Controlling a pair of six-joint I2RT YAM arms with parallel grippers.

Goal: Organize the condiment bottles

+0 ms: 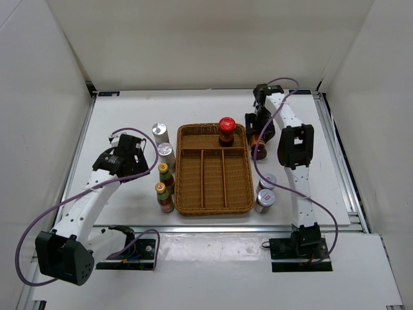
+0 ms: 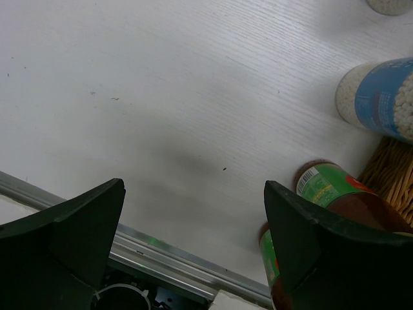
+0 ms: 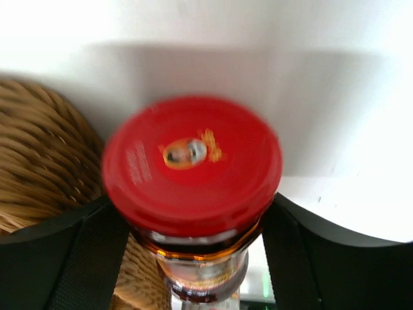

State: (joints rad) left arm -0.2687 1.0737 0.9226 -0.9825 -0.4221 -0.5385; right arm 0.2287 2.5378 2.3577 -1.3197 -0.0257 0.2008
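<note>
Right up close to my right wrist camera is the round red cap of a dark glass bottle (image 3: 191, 161). My right gripper (image 3: 193, 223) is open around it, one black finger on each side just under the cap. The bottle is just beside the far right side of the brown wicker tray (image 1: 216, 210). I cannot tell if its bottom touches the white counter (image 1: 129, 116).

I think I am about to grip it so it can go next to its twin — the other red-capped bottle (image 1: 226, 129), which stands in the tray's long back part.

My left gripper (image 2: 193, 187) is wide open and holds nothing. It hangs over bare counter near the slim red-label bottles (image 1: 166, 173) and silver-capped bottles (image 1: 160, 132) — maybe they are its job. Two grey-capped bottles (image 1: 264, 200) stand by the tray's near right corner.
</note>
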